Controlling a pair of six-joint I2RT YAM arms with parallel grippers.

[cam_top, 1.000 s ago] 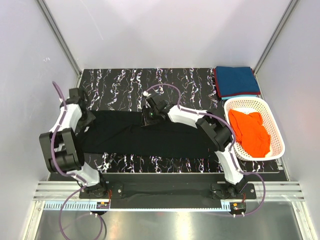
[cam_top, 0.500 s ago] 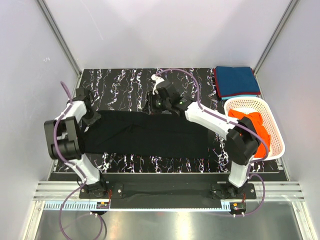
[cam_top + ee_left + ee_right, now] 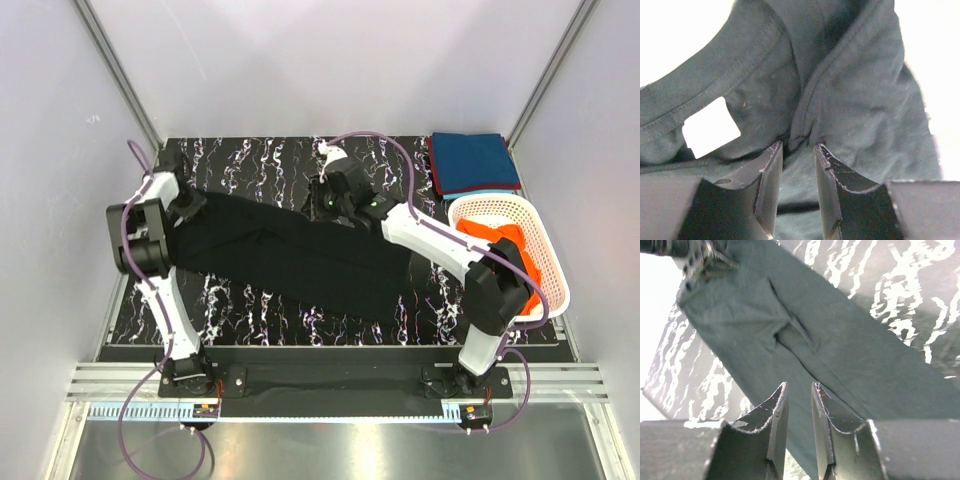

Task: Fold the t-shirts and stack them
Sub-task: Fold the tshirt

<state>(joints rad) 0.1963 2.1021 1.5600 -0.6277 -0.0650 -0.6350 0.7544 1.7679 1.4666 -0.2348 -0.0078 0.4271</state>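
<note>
The black t-shirt [image 3: 300, 255] stretches diagonally across the marbled table, from back left to front right. My left gripper [image 3: 186, 206] is shut on its left end; the left wrist view shows the jaws [image 3: 797, 146] pinching a fold of fabric beside the collar and its white label [image 3: 710, 127]. My right gripper [image 3: 325, 200] is partly open and raised above the shirt, with nothing between the jaws in the right wrist view [image 3: 799, 385]. The teal-blue shirt [image 3: 475, 162] lies folded at the back right on the dark red one [image 3: 433, 172]. The orange shirt [image 3: 510, 262] lies in the basket.
The white lattice basket [image 3: 557, 292] stands at the right edge, with my right arm's elbow reaching over its near-left side. White walls close in the table on the left, back and right. The black marbled tabletop [image 3: 250, 165] shows behind and in front of the shirt.
Both grippers have moved toward the back of the table, the left one taking the black shirt's left end with it. The shirt has turned from lying level to slanting diagonally.
</note>
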